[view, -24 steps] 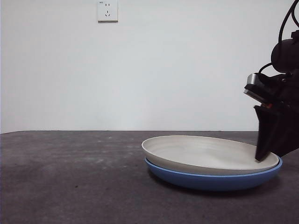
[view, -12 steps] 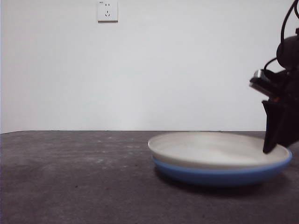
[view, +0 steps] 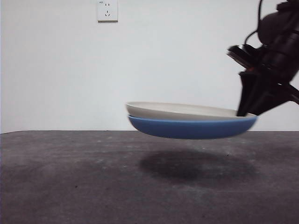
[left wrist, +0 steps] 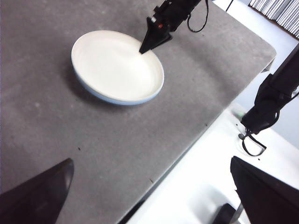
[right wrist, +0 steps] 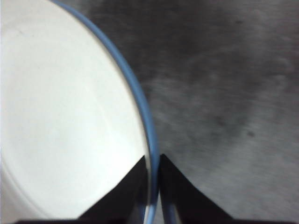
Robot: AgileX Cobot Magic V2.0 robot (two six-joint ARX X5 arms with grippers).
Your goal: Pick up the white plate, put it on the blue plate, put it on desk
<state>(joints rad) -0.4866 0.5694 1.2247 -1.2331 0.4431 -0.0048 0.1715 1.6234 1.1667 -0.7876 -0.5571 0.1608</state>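
The right hand [view: 246,111] is pinched shut on the near rims of the stacked plates, one jaw inside the white plate [view: 177,110] and the other outside the blue plate [view: 191,127], and the pair hangs roughly level in the air, clear of the table [view: 70,177], with its shadow below. The left hand [left wrist: 149,196] waits well apart, jaws spread wide and empty. The stacking looks done and the step in hand seems to be carrying the pair to be set down; next it likely calls for a slow, level lowering onto the table before the jaws part, since the white plate could slide off.
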